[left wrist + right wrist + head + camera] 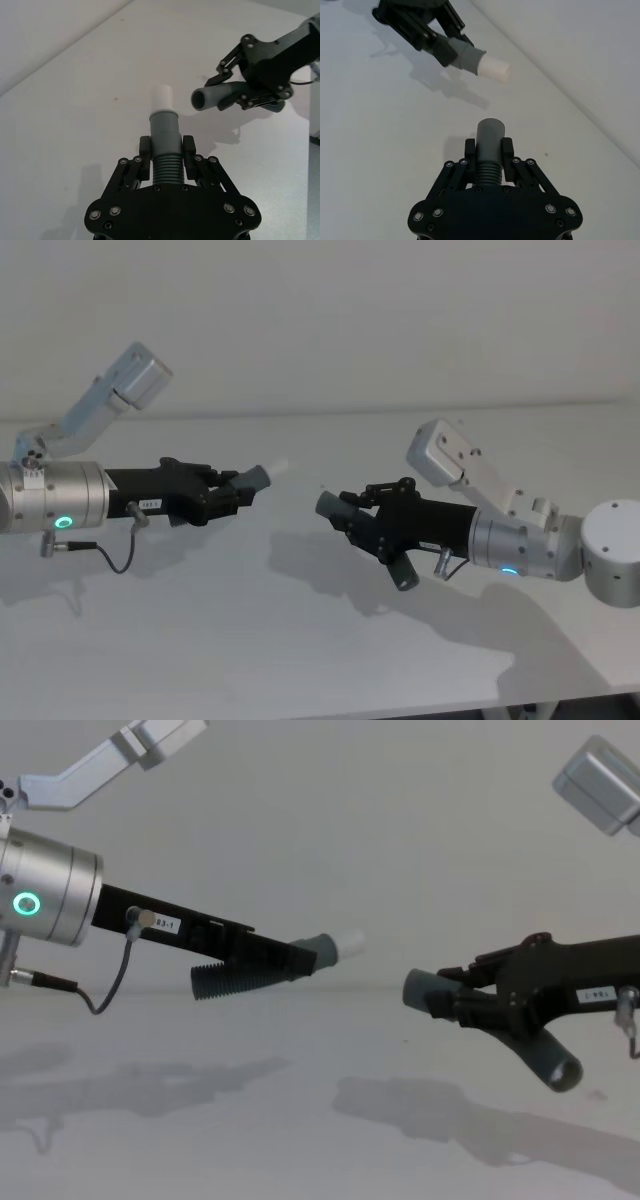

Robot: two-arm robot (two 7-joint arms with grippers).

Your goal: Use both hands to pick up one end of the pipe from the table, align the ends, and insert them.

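Observation:
Both hands hold pipe pieces above the table point(200, 640). My left gripper point(240, 490) point(166, 150) point(295, 958) is shut on a ribbed grey pipe piece point(165, 167) whose smooth cuff point(322, 948) carries a pale whitish tip point(278, 467) point(162, 97). Its ribbed tail point(225, 982) hangs below the fingers. My right gripper point(348, 512) point(489, 150) point(455, 1000) is shut on the other pipe piece, its open dark cuff point(326, 504) point(490, 132) point(420, 988) pointing toward the left one. A gap separates the two ends. The whitish tip sits higher than the open cuff in the chest view.
The right piece's far end point(555, 1065) point(405, 575) sticks out downward below the right gripper. A plain white wall point(350, 320) rises behind the table. Arm shadows fall on the table surface.

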